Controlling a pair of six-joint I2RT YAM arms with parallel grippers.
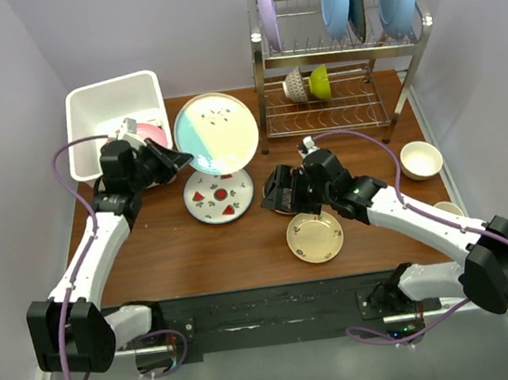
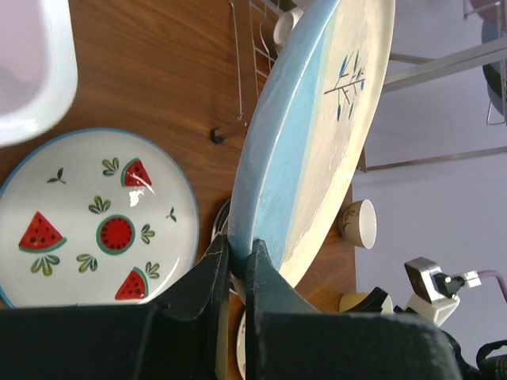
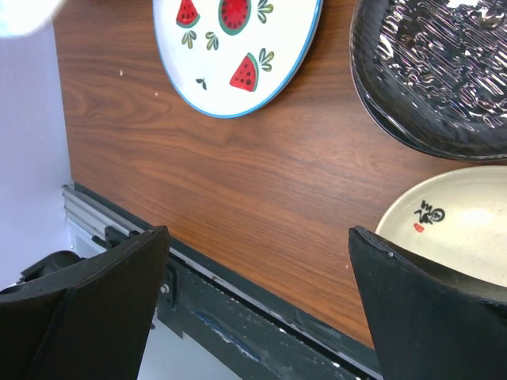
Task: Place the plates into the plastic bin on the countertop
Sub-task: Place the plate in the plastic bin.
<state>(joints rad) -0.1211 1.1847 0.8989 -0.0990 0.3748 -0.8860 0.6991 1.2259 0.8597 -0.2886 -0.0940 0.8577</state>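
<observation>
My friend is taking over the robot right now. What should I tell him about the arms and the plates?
Left gripper: shut on the rim of the blue-and-cream plate, lifted above the countertop beside the plastic bin.
Right gripper: open and empty, over the countertop near the dark glass plate.
Done: the pink plate looks to be in the bin.
Left: bin the held plate, then the watermelon plate, the dark glass plate and the small yellowish plate.

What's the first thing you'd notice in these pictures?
The big blue-and-cream plate stands out most: the left gripper pinches its edge and holds it up, just right of the white bin. A little nearer the arms lies a plate painted with watermelon slices.
</observation>
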